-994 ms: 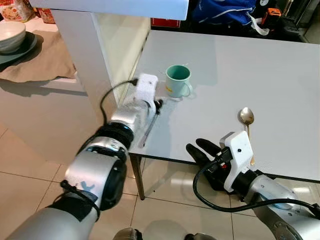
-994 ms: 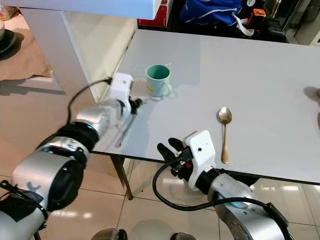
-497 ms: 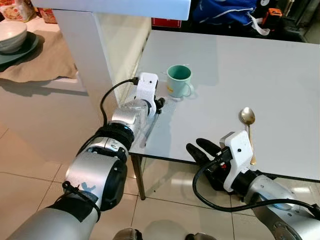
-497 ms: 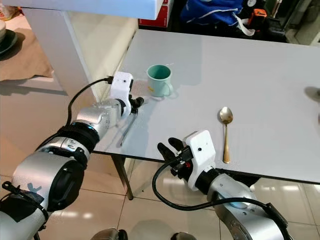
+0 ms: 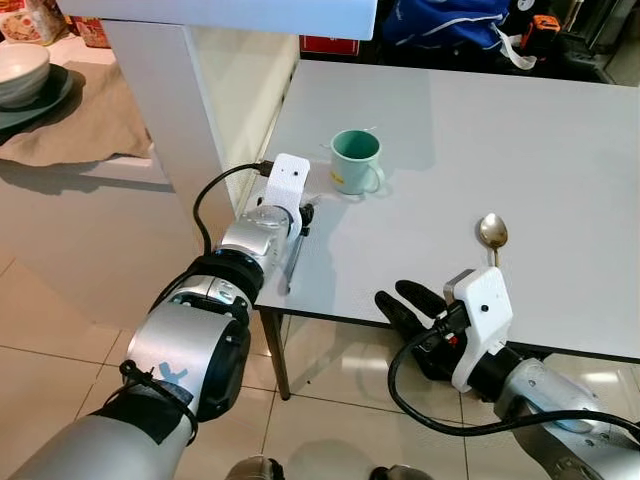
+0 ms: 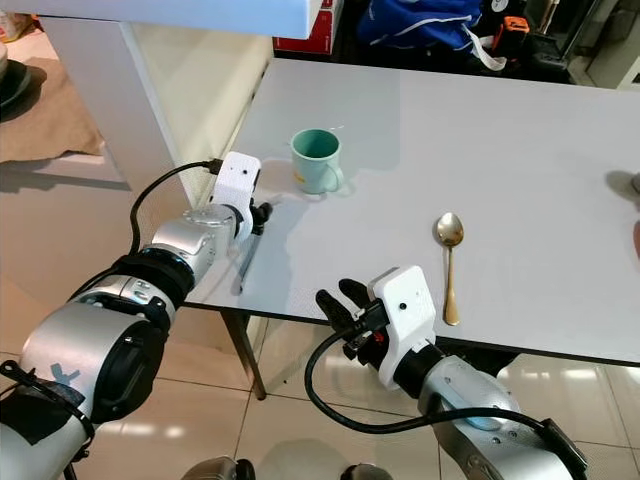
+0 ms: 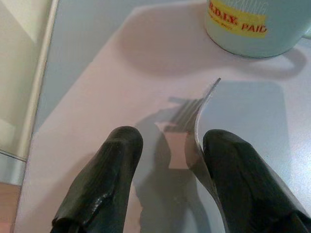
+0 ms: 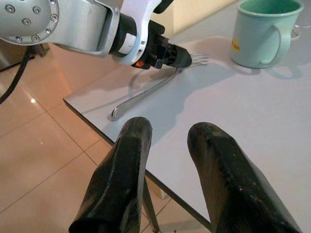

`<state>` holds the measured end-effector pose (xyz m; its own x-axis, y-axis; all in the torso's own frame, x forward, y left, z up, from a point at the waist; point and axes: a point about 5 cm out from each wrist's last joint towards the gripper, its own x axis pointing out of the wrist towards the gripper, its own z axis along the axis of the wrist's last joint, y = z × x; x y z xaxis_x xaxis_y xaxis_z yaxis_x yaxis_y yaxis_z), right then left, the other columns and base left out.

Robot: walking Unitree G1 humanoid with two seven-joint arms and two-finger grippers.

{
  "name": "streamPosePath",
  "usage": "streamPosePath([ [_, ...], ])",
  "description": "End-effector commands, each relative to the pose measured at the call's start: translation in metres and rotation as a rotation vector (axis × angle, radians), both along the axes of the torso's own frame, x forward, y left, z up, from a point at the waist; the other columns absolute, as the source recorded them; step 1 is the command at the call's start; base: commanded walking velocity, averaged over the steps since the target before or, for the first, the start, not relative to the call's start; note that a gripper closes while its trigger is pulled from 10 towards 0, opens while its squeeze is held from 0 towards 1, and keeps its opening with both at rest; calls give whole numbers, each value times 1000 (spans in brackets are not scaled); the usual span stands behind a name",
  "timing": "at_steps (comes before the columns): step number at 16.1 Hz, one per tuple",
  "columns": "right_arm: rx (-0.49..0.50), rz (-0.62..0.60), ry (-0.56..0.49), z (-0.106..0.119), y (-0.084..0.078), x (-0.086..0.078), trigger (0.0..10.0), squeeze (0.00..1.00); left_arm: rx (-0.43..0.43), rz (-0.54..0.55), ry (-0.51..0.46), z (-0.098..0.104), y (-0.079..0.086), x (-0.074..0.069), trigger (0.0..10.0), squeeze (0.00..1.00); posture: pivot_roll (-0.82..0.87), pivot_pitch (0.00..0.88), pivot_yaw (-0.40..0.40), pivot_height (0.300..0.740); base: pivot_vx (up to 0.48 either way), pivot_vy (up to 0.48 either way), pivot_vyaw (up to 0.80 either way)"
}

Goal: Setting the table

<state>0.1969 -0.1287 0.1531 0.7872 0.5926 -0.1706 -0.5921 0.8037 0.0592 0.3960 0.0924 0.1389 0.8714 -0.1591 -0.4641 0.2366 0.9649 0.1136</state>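
Fork (image 8: 160,87) lies on the white table (image 5: 520,150) near its left edge, tines toward the mint-green mug (image 5: 356,161), handle running back toward the table's front edge. The left gripper (image 7: 167,165) hovers low over the fork's neck with its two black fingers (image 7: 104,174) spread apart; the fork's upper part sits between them, close against one finger, and whether it touches cannot be told. The mug stands just beyond the fingertips, handle turned to the robot's right. The right gripper (image 8: 167,160) hovers at the table's front edge, released and holding nothing, pointed toward the fork and mug. A gold-handled spoon (image 5: 494,250) lies on the table beyond and to the right of that gripper, well apart from the fork.
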Motion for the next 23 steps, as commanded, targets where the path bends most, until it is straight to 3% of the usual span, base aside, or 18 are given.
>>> streamPosePath([
  [1, -7, 6, 2, 1, 0, -2, 10000, 0, 35, 2, 25, -10, 5, -4, 10000, 0, -141, 111, 36, 740, 0, 0, 0],
  [8, -13, 4, 0, 3, -2, -1, 10000, 0, -41, -49, -12, -3, -3, -1, 10000, 0, -144, 109, 32, 740, 0, 0, 0],
  [9, -12, 4, 0, 3, -2, -1, 10000, 0, -24, -61, -4, -4, -5, -2, 2784, 0, -144, 107, 35, 740, 0, 0, 0],
  [10, -12, 4, -1, 3, -2, -1, 10000, 0, -16, -61, 2, -5, -5, -2, 0, 0, -145, 107, 36, 740, 0, 0, 0],
  [12, -13, 3, -2, 3, -2, -1, 10000, 0, -1, -58, 14, -7, -5, -3, 0, 0, -147, 106, 37, 740, 0, 0, 0],
  [23, -18, 11, 4, 2, -2, -1, 10000, 0, -100, -11, 65, -12, 0, -6, 0, 0, -148, 105, 27, 740, 0, 0, 0],
])
